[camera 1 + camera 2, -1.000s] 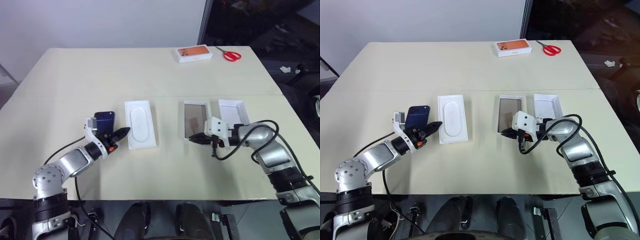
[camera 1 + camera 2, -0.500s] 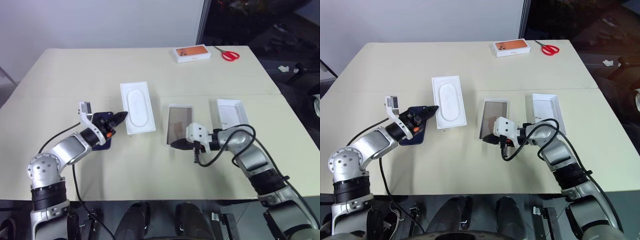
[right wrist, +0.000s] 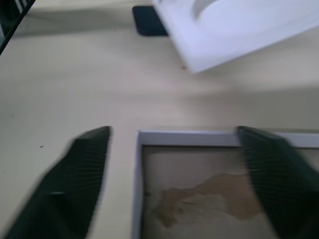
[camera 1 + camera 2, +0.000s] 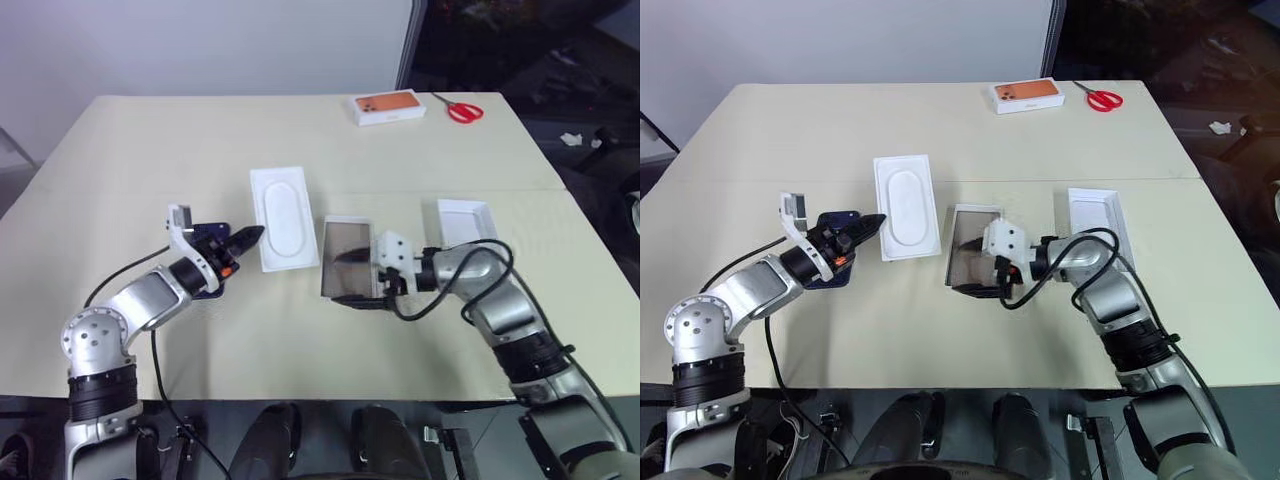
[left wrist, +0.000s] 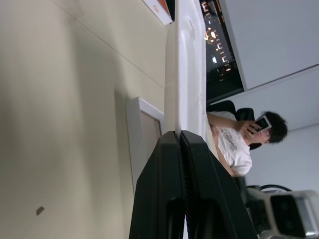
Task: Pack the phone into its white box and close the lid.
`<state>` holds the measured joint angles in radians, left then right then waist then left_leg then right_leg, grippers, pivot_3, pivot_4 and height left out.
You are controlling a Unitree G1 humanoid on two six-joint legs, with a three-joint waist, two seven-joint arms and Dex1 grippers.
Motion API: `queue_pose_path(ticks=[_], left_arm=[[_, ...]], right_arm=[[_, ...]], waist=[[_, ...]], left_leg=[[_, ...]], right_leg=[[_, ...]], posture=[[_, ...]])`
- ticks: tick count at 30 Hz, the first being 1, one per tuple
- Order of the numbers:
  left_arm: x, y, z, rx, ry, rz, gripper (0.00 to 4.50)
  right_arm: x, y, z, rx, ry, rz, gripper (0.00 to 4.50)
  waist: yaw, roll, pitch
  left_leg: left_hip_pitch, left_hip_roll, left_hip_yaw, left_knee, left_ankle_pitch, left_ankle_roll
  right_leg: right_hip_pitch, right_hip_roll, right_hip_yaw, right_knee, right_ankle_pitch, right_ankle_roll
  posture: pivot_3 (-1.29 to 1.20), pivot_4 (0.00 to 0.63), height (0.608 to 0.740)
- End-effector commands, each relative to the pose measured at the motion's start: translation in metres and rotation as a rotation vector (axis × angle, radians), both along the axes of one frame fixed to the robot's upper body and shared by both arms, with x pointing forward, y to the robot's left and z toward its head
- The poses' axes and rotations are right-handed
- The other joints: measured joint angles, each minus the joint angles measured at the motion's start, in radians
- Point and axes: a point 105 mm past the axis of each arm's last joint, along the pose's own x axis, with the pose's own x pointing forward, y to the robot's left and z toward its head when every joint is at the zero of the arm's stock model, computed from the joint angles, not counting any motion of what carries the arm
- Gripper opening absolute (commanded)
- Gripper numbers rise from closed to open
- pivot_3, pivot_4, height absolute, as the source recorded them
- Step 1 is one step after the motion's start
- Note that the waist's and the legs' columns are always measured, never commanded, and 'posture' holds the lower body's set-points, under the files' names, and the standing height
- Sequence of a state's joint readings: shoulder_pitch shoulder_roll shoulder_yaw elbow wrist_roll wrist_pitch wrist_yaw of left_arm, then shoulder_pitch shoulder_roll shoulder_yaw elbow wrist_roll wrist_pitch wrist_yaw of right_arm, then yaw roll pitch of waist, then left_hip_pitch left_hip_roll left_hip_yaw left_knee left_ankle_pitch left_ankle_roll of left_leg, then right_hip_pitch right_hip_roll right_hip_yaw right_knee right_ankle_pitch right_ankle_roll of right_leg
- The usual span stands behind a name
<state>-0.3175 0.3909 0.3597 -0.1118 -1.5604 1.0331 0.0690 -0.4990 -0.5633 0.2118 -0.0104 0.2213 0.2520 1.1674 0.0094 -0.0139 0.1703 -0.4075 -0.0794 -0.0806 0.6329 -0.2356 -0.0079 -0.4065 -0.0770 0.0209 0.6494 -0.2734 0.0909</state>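
Observation:
The dark navy phone [image 3: 149,22] lies flat on the table under my left wrist. My left gripper [image 4: 250,237] is shut on the near left edge of a white moulded insert [image 4: 283,230], holding it slightly tilted off the table. The white box [image 4: 345,250], with its tan lining up, lies just right of the insert. My right gripper [image 4: 352,277] is open, its fingers [image 3: 87,179] straddling the near end of the box [image 3: 199,194] without gripping it. The plain white lid [image 4: 465,220] lies further right, beyond my right forearm.
An orange-printed white box [image 4: 388,106] and red scissors [image 4: 463,110] sit at the table's far right edge. The left wrist view has a seated person [image 5: 239,144] beyond the table. Bare tabletop stretches in front of both arms.
My right gripper dragged the white box left, close to the insert, then opened. The insert shifted and tilted with my left gripper, which stayed shut.

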Motion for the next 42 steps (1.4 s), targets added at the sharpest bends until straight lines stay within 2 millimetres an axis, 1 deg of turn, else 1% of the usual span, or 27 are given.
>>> queue_pose_path(ticks=[1,3,4,6,10,15,17,18,21,22,23,24,28,31,33,36,37,39,40,41,42], left_arm=[[-0.002,-0.020,0.003,-0.011,-0.030,-0.066,0.00],[0.001,-0.030,-0.003,-0.012,-0.011,-0.081,0.00],[0.003,-0.034,-0.005,-0.016,-0.003,-0.086,0.00],[0.005,-0.040,-0.009,-0.014,0.009,-0.095,0.00],[0.012,-0.061,-0.019,-0.028,0.052,-0.145,0.00],[0.012,-0.076,-0.028,-0.007,0.084,-0.193,0.00],[0.010,-0.079,-0.031,0.000,0.086,-0.206,0.63],[0.010,-0.079,-0.032,0.005,0.086,-0.208,0.88],[0.011,-0.078,-0.030,0.020,0.067,-0.200,2.31],[0.011,-0.077,-0.028,0.023,0.058,-0.199,2.90],[0.011,-0.077,-0.027,0.026,0.054,-0.199,3.27],[0.011,-0.077,-0.027,0.027,0.052,-0.199,3.27],[0.011,-0.074,-0.022,0.055,0.024,-0.196,3.27],[0.012,-0.066,-0.015,0.081,-0.015,-0.167,3.27],[0.012,-0.062,-0.013,0.090,-0.030,-0.156,3.27],[0.014,-0.046,-0.004,0.099,-0.085,-0.102,3.34],[0.014,-0.044,-0.002,0.100,-0.094,-0.095,3.34],[0.014,-0.039,-0.002,0.118,-0.107,-0.086,3.34],[0.014,-0.036,-0.003,0.120,-0.106,-0.079,3.34],[0.014,-0.034,-0.004,0.120,-0.104,-0.074,3.34],[0.014,-0.033,-0.004,0.130,-0.105,-0.068,3.34]], right_arm=[[0.001,-0.036,0.032,-0.001,-0.031,-0.046,4.47],[0.006,-0.060,0.030,-0.046,-0.030,-0.111,4.47],[0.009,-0.068,0.029,-0.064,-0.037,-0.136,4.47],[0.011,-0.075,0.026,-0.086,-0.048,-0.162,4.47],[0.011,-0.081,0.024,-0.096,-0.077,-0.190,4.47],[0.011,-0.079,0.022,-0.096,-0.097,-0.202,4.47],[0.011,-0.080,0.020,-0.105,-0.104,-0.208,4.50],[0.011,-0.081,0.019,-0.107,-0.105,-0.209,4.50],[0.012,-0.078,0.020,-0.100,-0.111,-0.208,4.50],[0.012,-0.076,0.020,-0.092,-0.112,-0.207,4.50],[0.013,-0.074,0.021,-0.085,-0.113,-0.207,4.50],[0.014,-0.072,0.021,-0.081,-0.113,-0.206,4.50],[0.025,-0.052,0.028,-0.013,-0.148,-0.208,4.50],[0.039,-0.038,0.041,0.061,-0.196,-0.249,4.50],[0.044,-0.032,0.045,0.094,-0.204,-0.265,4.50],[0.049,-0.013,0.036,0.082,-0.214,-0.263,3.65],[0.049,-0.009,0.034,0.076,-0.220,-0.263,3.10],[0.054,-0.005,0.023,0.011,-0.243,-0.269,2.01],[0.062,-0.004,0.016,-0.026,-0.259,-0.300,1.37],[0.067,-0.003,0.011,-0.051,-0.271,-0.321,0.98],[0.074,-0.004,0.005,-0.099,-0.294,-0.348,0.38]], waist=[[0.004,0.000,0.000],[0.007,0.000,0.000],[0.006,0.000,0.000],[0.001,-0.001,0.000],[-0.003,-0.001,0.000],[-0.003,-0.001,0.000],[0.001,-0.001,0.000],[0.002,-0.001,0.000],[0.003,-0.001,0.000],[0.002,-0.001,0.000],[0.002,-0.001,0.000],[0.002,-0.001,0.000],[-0.003,-0.001,0.000],[-0.004,-0.001,0.000],[-0.003,-0.001,0.000],[-0.002,-0.002,0.000],[-0.002,-0.002,0.000],[-0.002,-0.001,0.000],[-0.002,-0.001,0.000],[-0.003,-0.001,0.000],[-0.004,-0.001,0.000]], left_leg=[[0.000,0.000,0.000,0.000,0.000,0.000],[0.000,-0.002,0.000,0.001,0.000,0.001],[0.000,-0.002,-0.001,0.001,-0.001,0.001],[0.000,-0.002,0.000,0.001,-0.001,0.002],[0.000,0.000,0.000,-0.001,0.000,0.000],[0.000,0.000,0.000,0.000,0.000,0.000],[0.000,0.000,0.000,0.000,0.000,0.000],[0.000,0.000,0.000,0.000,0.000,0.000],[0.000,-0.001,0.000,0.000,0.000,0.000],[0.000,-0.001,0.000,0.000,0.001,-0.001],[0.000,-0.001,0.000,0.000,0.001,-0.001],[0.000,-0.001,0.000,0.000,0.001,-0.002],[0.000,0.000,0.000,0.000,0.003,-0.005],[0.000,0.000,0.000,0.000,0.004,-0.006],[0.000,0.000,0.000,0.000,0.004,-0.006],[0.000,-0.001,0.000,0.000,0.004,-0.006],[0.000,-0.001,0.000,0.000,0.004,-0.006],[0.000,-0.001,0.000,0.000,0.004,-0.006],[0.000,-0.001,0.000,0.000,0.004,-0.006],[0.000,-0.001,0.000,0.000,0.004,-0.006],[0.000,-0.001,0.000,0.000,0.004,-0.006]], right_leg=[[0.000,0.000,0.000,0.000,0.000,0.000],[0.001,-0.001,-0.001,-0.001,0.000,0.000],[0.001,-0.002,-0.001,-0.001,0.000,0.000],[0.002,-0.002,-0.001,-0.001,0.000,0.000],[0.000,0.000,0.000,0.000,0.000,0.000],[0.000,0.000,0.000,0.000,0.000,0.000],[0.000,0.000,0.000,0.000,0.000,0.000],[0.000,0.000,0.000,0.000,0.000,0.000],[0.000,0.000,0.000,0.000,0.000,0.000],[0.000,0.000,0.000,0.000,0.000,0.000],[0.000,0.000,0.000,0.000,0.000,0.000],[0.000,0.000,0.000,0.000,0.000,0.000],[0.000,0.000,0.000,0.000,0.000,0.000],[0.000,0.000,0.000,0.000,0.000,0.000],[0.000,0.000,0.000,0.000,0.000,0.000],[0.000,0.000,0.000,0.000,0.000,0.000],[0.000,0.000,0.000,0.000,0.000,0.000],[-0.001,0.000,0.000,0.000,0.000,0.000],[0.000,0.000,0.000,0.000,0.000,0.000],[-0.001,0.000,0.000,0.000,0.000,0.000],[0.000,0.000,0.000,0.000,0.000,0.000]], posture=[[0.00,0.150,0.740],[0.00,0.150,0.740],[0.00,0.150,0.740],[0.00,0.150,0.740],[0.00,0.150,0.740],[0.00,0.150,0.740],[0.00,0.150,0.740],[0.00,0.150,0.740],[0.00,0.150,0.740],[0.00,0.150,0.740],[0.00,0.150,0.740],[0.00,0.150,0.740],[0.00,0.150,0.740],[0.00,0.150,0.740],[0.00,0.150,0.740],[0.00,0.150,0.740],[0.00,0.150,0.740],[0.00,0.150,0.740],[0.00,0.150,0.740],[0.00,0.150,0.740],[0.00,0.150,0.740]])
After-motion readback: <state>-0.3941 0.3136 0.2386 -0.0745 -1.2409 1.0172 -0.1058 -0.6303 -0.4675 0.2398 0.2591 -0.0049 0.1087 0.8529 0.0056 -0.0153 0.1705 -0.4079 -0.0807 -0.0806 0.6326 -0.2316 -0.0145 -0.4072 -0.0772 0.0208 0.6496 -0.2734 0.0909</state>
